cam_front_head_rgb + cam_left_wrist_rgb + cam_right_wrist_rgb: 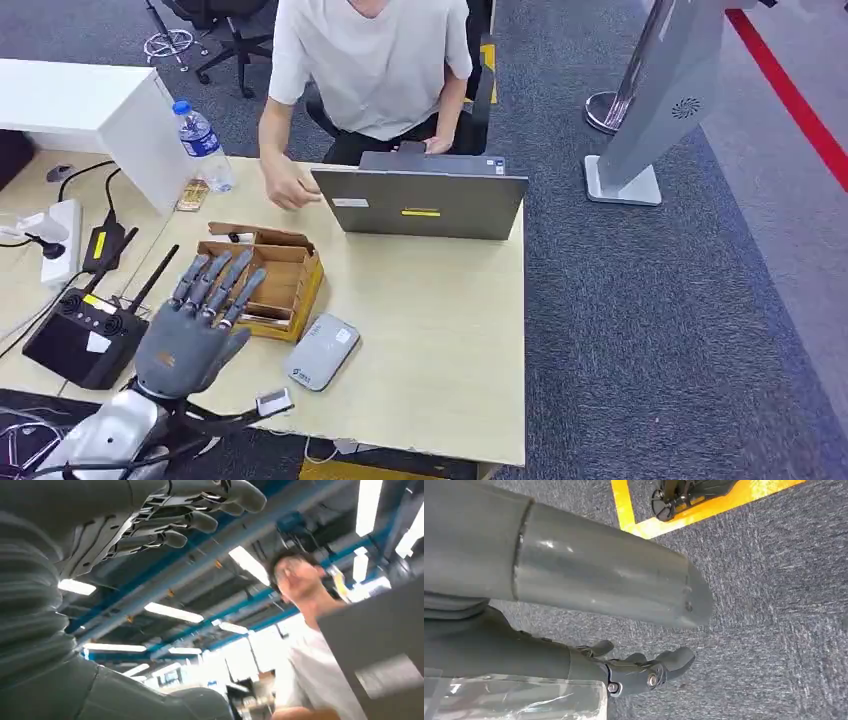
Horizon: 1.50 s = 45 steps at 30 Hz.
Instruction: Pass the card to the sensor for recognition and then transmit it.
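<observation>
It is an office: a desk [440, 340] with a laptop [425, 203] at 12 o'clock, grey carpet [650, 330], an office chair [225, 35] at 11 o'clock, ceiling strip lights [172, 612].

The left hand [200, 320] covers part of the wooden box [275, 275], whose contents are too small to identify, and the person [370, 60] behind the laptop is cropped above the shoulders.

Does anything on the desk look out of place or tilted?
Nothing is spilled or broken. The wooden box sits askew to the desk edge, and the grey sensor beside it lies tilted too. The left hand hovers open over the box's near corner.
</observation>
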Available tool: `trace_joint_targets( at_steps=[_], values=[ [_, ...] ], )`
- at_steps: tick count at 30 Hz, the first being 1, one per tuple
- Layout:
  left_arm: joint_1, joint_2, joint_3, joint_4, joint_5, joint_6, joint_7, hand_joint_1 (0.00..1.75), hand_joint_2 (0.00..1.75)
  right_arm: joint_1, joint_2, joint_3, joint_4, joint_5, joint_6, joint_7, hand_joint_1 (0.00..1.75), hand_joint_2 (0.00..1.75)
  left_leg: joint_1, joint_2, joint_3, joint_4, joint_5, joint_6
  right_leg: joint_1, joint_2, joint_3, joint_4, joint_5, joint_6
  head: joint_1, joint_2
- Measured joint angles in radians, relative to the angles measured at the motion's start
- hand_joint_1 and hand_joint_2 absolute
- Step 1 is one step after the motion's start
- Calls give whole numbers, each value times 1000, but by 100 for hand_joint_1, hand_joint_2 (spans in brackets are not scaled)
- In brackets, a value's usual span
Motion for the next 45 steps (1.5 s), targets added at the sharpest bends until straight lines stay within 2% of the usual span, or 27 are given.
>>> trace_joint_targets(
  at_steps=[2, 4, 6, 8, 13, 27, 35, 45],
  values=[
    [53, 27, 0, -24, 22, -89, 13, 0, 175, 0, 0, -7, 0, 0, 1, 0, 0, 0, 0, 0, 0, 0, 0, 0, 0, 0, 0, 0, 0, 0, 0, 0],
    [83, 53, 4, -30, 53, -143, 24, 0, 175, 0, 0, -16, 0, 2, 2, 2, 0, 0, 0, -1, 0, 0, 0, 0, 0, -1, 0, 0, 0, 0, 0, 0],
    [82, 59, 13, -27, 85, -202, 41, 0, 175, 0, 0, -22, -1, 11, 3, 4, 0, 0, 0, -3, 0, 0, 1, 1, 0, -3, 0, 0, 0, 0, 0, 0],
    [58, 56, 29, -8, 111, -247, 45, 0, 175, -1, 0, -26, -2, 23, 6, 6, 0, 0, 0, -4, 0, 0, 3, 1, 0, -4, 1, 0, 1, 0, 0, 0],
    [-48, 35, 64, 95, 140, -303, 51, 0, 175, -2, 0, -26, -2, 52, 13, 10, 0, 0, 0, -5, 0, 0, 5, 1, 0, -5, 2, 0, 2, -1, 0, 0],
    [-295, -64, 77, 392, 159, -336, 42, 0, 175, -10, 0, -26, -2, 101, 26, 15, 0, 0, 0, -5, 0, 0, 5, 1, 0, -5, 1, 0, 3, -2, 0, 0],
    [-335, -98, 25, 433, 151, -345, 35, 0, 175, -12, 0, -26, -2, 110, 33, 15, 0, 0, 0, -4, 0, 0, 4, 1, 0, -5, 1, 0, 3, -2, 0, 0],
    [-343, -98, -54, 423, 162, -368, 19, 0, 175, -12, 0, -30, -2, 124, 35, 10, 0, 0, 0, -4, 0, 0, 4, 1, 0, -4, 1, 0, 3, -2, 0, 0]
  ],
)
